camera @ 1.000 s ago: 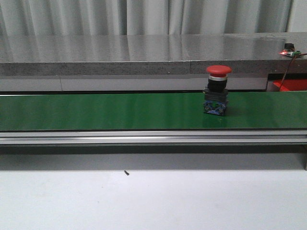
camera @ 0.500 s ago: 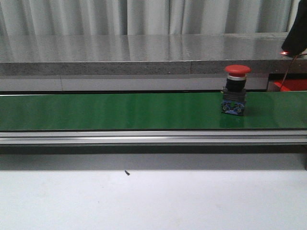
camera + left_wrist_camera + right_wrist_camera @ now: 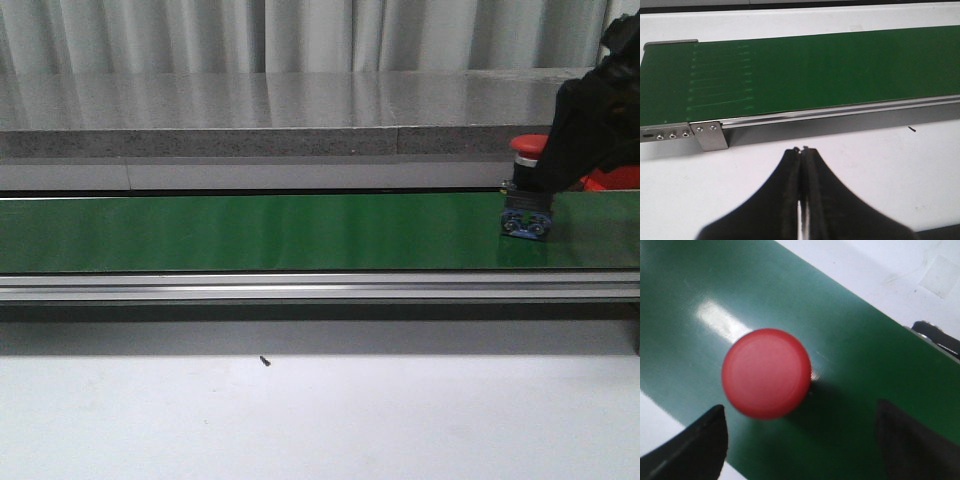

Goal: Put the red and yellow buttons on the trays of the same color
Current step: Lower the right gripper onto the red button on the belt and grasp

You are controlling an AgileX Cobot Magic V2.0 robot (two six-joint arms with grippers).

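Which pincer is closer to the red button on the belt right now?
Right. The right pincer hangs open directly above the red button, fingers either side of its cap. The left pincer is shut over the white table, near the belt's other end, with no button in its view.

Right arm point(image 3: 590, 125): black, bulky, matte shape at right edge of front view, outline uneven, no markings readable (too dark to tell screws or cables).

Left gripper point(image 3: 801, 150): two black fingers point(image 3: 790, 190), smooth and curved, wide at base, narrow toward tips; thin pale line between inner faces.

Right gripper point(image 3: 800, 440): two black fingers point(image 3: 695, 445), only blunt matte ends visible, slightly blurred.
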